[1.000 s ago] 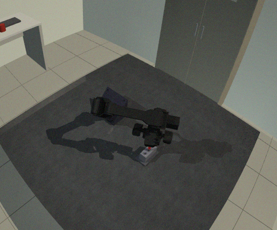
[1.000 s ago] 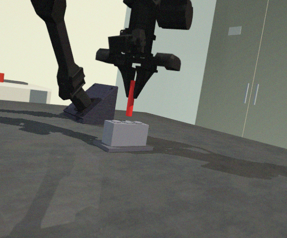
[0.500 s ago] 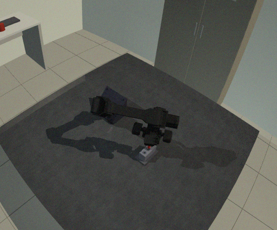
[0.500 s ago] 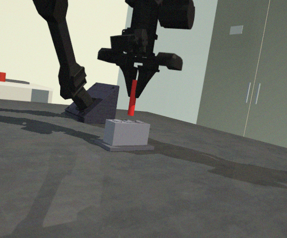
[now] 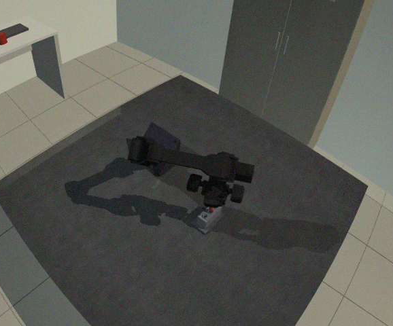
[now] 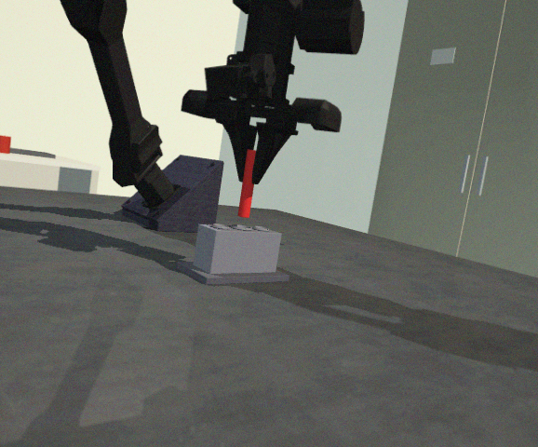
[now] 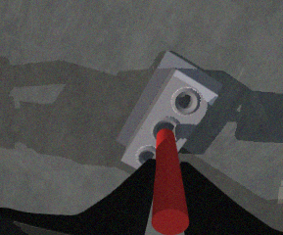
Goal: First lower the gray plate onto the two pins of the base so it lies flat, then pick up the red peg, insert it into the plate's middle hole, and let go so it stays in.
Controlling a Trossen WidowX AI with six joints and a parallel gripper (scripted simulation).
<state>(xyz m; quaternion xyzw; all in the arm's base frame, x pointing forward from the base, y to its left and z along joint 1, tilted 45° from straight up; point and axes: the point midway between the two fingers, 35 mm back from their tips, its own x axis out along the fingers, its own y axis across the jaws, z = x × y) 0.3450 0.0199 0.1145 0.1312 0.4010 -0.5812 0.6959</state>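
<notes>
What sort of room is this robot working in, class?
Probably an indoor workshop or lab room: a tiled floor, a tall two-door cabinet against the wall, and a white desk in the corner. The arm works on a dark mat.
</notes>
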